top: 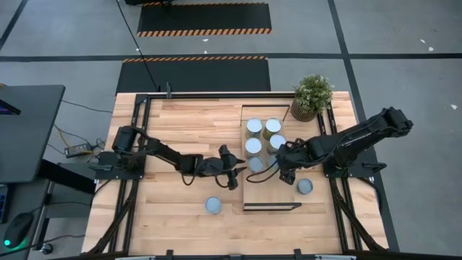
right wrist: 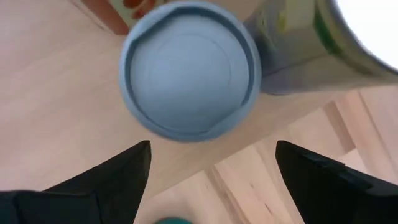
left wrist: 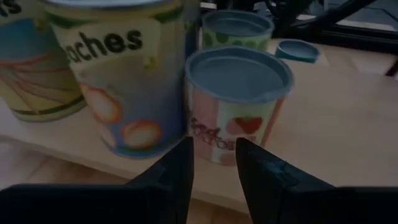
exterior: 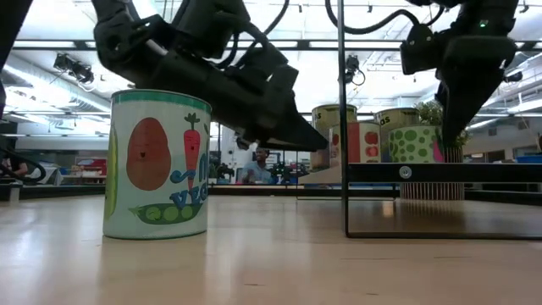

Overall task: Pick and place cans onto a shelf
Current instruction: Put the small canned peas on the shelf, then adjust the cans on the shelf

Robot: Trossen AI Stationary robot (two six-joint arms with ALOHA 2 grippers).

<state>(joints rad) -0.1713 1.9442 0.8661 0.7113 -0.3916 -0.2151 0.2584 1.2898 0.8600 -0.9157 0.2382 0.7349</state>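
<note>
The light-wood shelf [top: 271,191] stands right of the table's middle, with several cans [top: 254,128] standing upright on its far half. My left gripper [top: 234,175] hangs level at the shelf's left edge, open by a narrow gap and empty. It points at a strawberry-label can [left wrist: 239,93] on the board and does not touch it. My right gripper [top: 286,173] points down over the shelf, open wide and empty. Its fingers stand apart above a can's pale blue top [right wrist: 189,71]. One can [top: 214,205] stands on the table left of the shelf, another [top: 305,186] at its right.
A potted green plant [top: 312,95] stands at the shelf's far right corner. The shelf's thin black frame [exterior: 343,169] rises from the tabletop. A vegetable-label can [exterior: 157,165] stands near the table's front edge. Bare shelf board lies toward its near end [top: 273,198].
</note>
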